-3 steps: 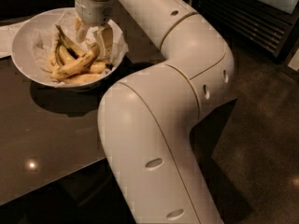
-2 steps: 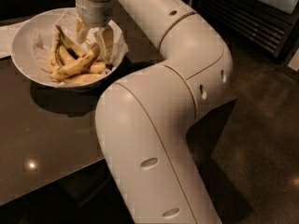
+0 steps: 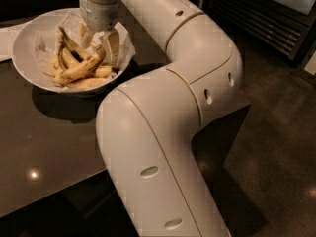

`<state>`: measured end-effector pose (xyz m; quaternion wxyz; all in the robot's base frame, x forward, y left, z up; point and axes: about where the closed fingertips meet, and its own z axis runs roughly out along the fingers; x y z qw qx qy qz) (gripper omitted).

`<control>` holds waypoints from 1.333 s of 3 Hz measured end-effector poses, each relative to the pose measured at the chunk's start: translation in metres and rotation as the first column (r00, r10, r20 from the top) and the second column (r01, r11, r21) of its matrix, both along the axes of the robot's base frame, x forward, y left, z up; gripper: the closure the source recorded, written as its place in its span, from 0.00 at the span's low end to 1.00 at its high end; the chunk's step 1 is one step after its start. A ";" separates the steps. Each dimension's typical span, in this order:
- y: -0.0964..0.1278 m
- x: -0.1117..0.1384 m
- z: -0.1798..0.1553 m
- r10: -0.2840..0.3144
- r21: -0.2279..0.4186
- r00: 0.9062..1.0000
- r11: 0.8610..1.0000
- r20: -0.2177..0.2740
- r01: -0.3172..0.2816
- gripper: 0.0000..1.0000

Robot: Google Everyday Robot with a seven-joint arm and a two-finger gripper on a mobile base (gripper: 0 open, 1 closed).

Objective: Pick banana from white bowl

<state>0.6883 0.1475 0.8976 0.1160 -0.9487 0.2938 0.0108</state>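
The white bowl [image 3: 25, 48] stands on the dark table at the upper left, lined with crinkled paper. A loose yellow banana [image 3: 81, 68] lies slanted in it, its upper end pointing up to the right. A bunch with a dark greenish stem [image 3: 68, 41] lies behind it, and another banana [image 3: 88, 83] lies below it. My gripper [image 3: 98, 39] reaches down into the bowl from above. It is open, with one pale finger [image 3: 111, 43] on the right and the other on the left of the loose banana's upper end.
My large white arm [image 3: 163, 132] bends across the middle of the view and covers the table's right side. The dark glossy table [image 3: 49, 147] ends at a front edge at the lower left. A white sheet [image 3: 5, 38] lies left of the bowl. A dark cabinet [image 3: 276, 23] stands at the back right.
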 end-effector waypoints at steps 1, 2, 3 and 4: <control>0.000 0.001 -0.004 0.011 -0.009 1.000 1.000 -0.003 -0.011 0.38; 0.000 0.002 -0.007 0.025 -0.014 1.000 1.000 -0.008 -0.025 0.38; 0.000 0.002 -0.007 0.025 -0.014 1.000 1.000 -0.008 -0.025 0.37; 0.000 0.002 -0.005 0.025 -0.014 1.000 1.000 -0.008 -0.025 0.55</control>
